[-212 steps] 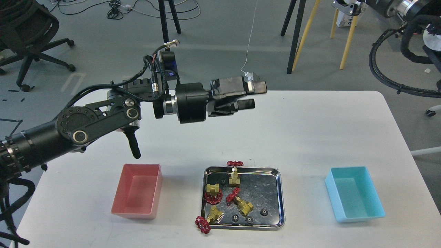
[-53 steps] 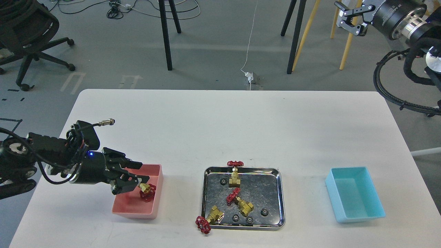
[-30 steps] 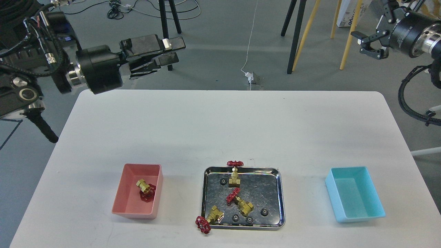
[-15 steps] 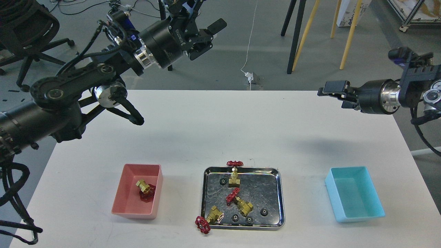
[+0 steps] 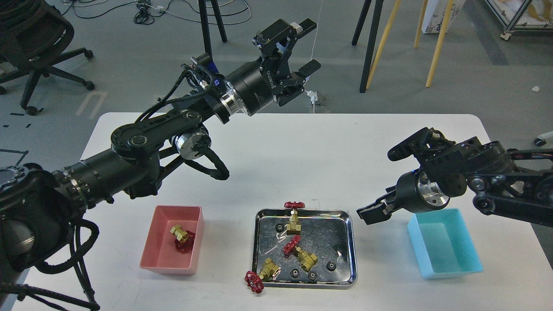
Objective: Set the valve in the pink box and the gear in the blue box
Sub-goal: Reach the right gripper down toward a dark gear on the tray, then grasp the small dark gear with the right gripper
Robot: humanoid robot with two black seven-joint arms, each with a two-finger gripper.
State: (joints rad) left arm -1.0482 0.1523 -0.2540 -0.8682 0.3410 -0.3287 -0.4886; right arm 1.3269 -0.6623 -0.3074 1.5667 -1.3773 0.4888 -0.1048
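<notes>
One valve (image 5: 182,239) lies in the pink box (image 5: 151,242) at the front left. Three more valves (image 5: 298,252) and several black gears (image 5: 331,265) lie in the steel tray (image 5: 352,246); one valve's handwheel (image 5: 254,281) hangs over the tray's front left edge. The blue box (image 5: 445,255) at the front right holds nothing. My left gripper (image 5: 307,46) is open and empty, high above the table's far edge. My right gripper (image 5: 370,212) hangs low between the tray's right rim and the blue box; its fingers are dark and cannot be told apart.
My left arm's links (image 5: 142,147) stretch over the table's left half, above the pink box. My right arm's wrist (image 5: 449,172) sits above the blue box's far end. An office chair (image 5: 30,39), stand legs and cables are on the floor beyond the table.
The left gripper has swung right along the table's far edge, still open and empty. The right arm has dropped and moved left, down to the tray's right side. One valve has moved from the tray into the pink box; the other objects have not moved.
</notes>
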